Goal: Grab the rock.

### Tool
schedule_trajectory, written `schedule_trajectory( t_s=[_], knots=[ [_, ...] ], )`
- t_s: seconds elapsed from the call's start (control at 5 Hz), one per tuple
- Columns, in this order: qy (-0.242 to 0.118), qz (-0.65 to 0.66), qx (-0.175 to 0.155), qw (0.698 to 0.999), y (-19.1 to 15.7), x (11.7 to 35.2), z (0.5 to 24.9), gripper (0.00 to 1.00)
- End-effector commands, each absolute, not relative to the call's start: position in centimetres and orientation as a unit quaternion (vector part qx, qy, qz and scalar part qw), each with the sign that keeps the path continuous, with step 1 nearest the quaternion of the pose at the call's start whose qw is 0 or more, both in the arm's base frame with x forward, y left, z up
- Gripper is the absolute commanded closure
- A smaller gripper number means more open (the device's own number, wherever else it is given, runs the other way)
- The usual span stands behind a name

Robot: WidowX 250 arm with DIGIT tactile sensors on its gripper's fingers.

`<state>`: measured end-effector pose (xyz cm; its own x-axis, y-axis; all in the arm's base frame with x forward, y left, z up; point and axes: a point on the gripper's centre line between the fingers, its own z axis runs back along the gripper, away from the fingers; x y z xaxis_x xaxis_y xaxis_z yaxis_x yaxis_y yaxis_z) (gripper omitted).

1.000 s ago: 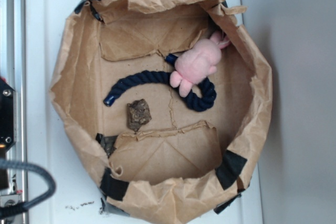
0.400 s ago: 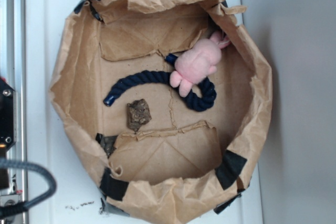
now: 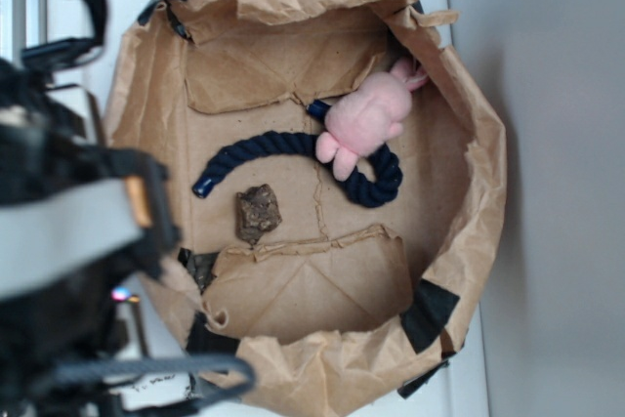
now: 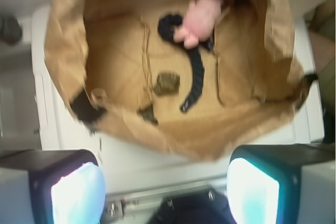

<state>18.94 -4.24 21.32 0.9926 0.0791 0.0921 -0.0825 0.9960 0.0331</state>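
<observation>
The rock (image 3: 258, 212) is a small brown-grey lump lying on the floor of a crumpled paper bag (image 3: 479, 144), just below the left end of the dark blue rope (image 3: 293, 148). In the wrist view the rock (image 4: 167, 83) sits mid-bag, beside the rope (image 4: 194, 77). My gripper (image 4: 165, 192) is open, its two pale pads far apart with nothing between them, and it hovers outside the bag's near rim over white surface. In the exterior view only my blurred dark arm (image 3: 68, 231) shows, left of the bag; the fingers cannot be made out there.
A pink plush toy (image 3: 369, 116) lies on the rope at the bag's upper right. A piece of dark tape is stuck at the bag's lower-left wall. Black tape patches (image 3: 427, 314) mark the rim. The bag stands on a white tray (image 3: 88, 7).
My arm has swung into the exterior view from the left and now covers the bag's left rim. The rock, rope and plush toy have not moved.
</observation>
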Motion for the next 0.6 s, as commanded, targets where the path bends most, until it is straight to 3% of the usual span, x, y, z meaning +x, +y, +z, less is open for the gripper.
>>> schedule_trajectory(
  t_s=[0.0,0.4],
  knots=[
    [-0.071,0.030,0.010,0.997,-5.8,22.7,21.9,0.00],
    [-0.055,-0.006,-0.026,0.998,-4.7,25.4,20.6,0.00]
  ],
)
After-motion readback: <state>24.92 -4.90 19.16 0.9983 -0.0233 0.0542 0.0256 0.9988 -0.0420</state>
